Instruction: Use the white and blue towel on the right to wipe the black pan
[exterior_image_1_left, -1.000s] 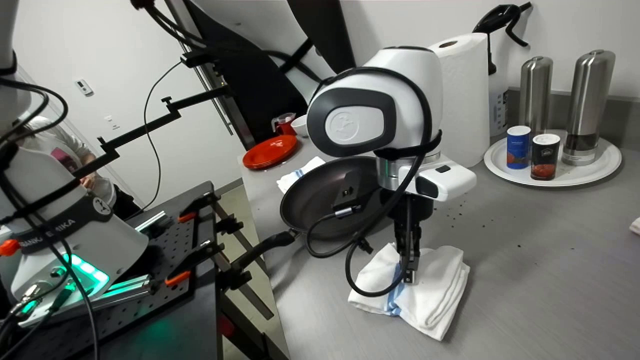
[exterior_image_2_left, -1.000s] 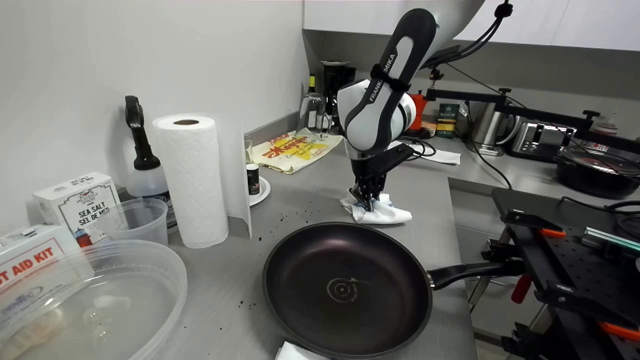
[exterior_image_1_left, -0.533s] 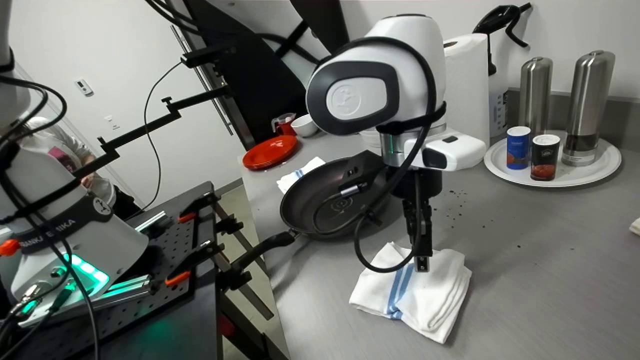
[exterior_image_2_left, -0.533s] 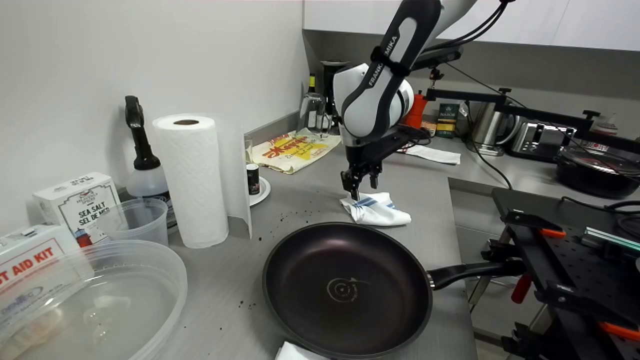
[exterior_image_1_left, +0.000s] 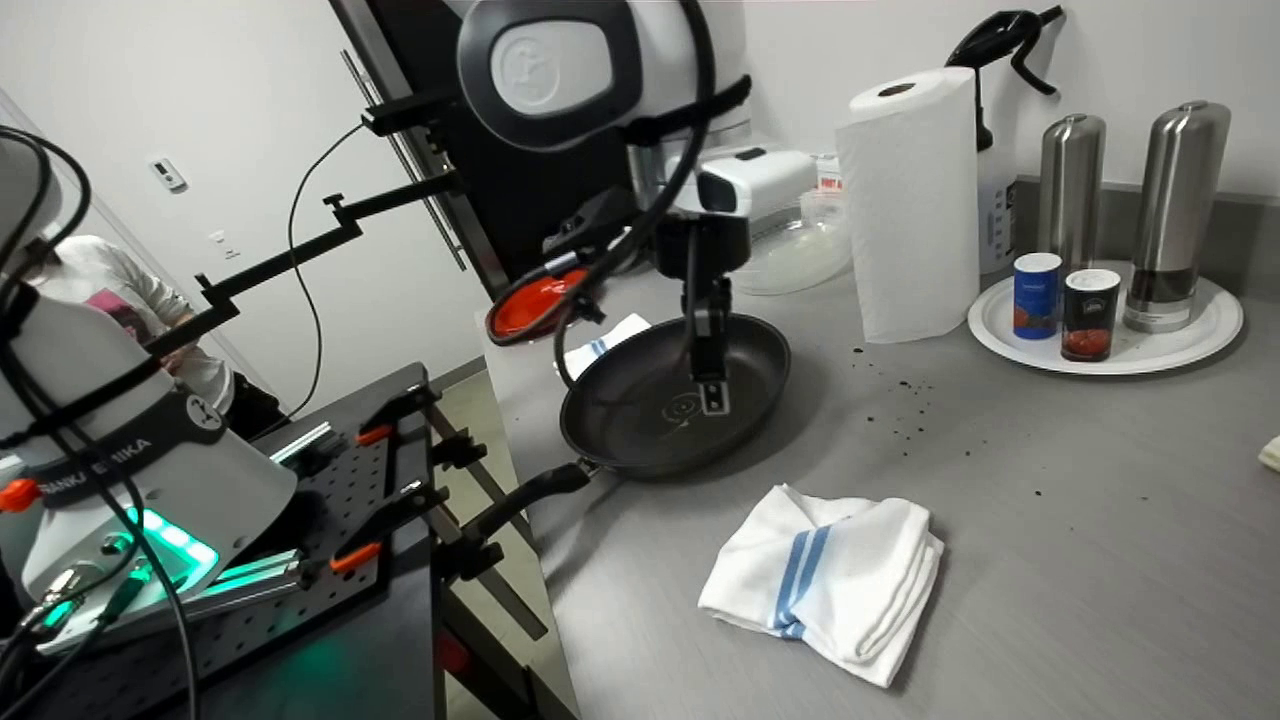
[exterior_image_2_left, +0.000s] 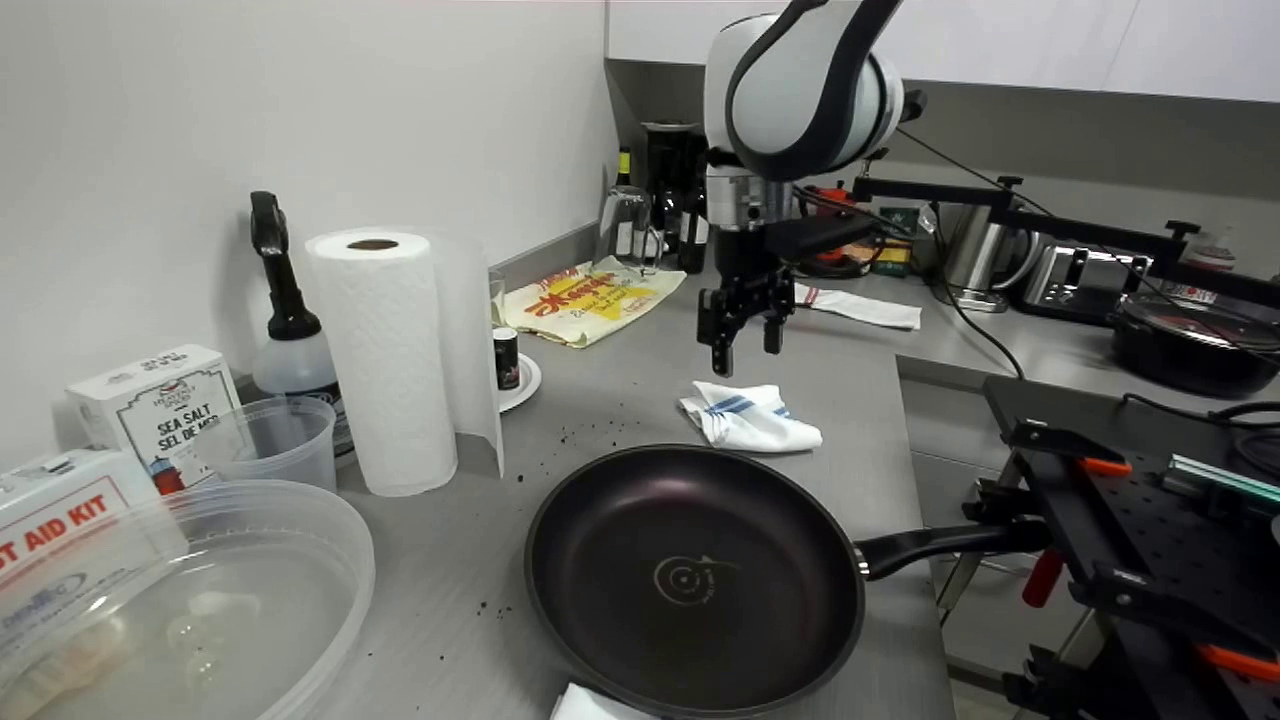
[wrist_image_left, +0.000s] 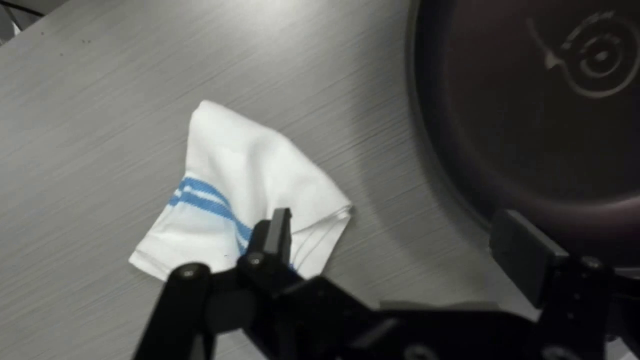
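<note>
A folded white towel with blue stripes lies loose on the counter, its stripes also plain in the wrist view. Beside it sits the black pan, flat on the counter with its handle pointing past the edge. My gripper hangs in the air above the towel, pointing down. Its jaws stand wide apart in the wrist view, with bare counter and a corner of the towel showing between the fingers. One finger covers part of the towel in that view, but the two are apart in height.
A second white towel lies against the pan's far side. Around them stand a paper towel roll, a plate with grinders and shakers, and a clear plastic container. Dark crumbs are scattered beside the pan.
My gripper has opened and let go of the towel, then risen away from it. In an exterior view it has shifted left across the pan. Towel and pan stay in place on the counter.
</note>
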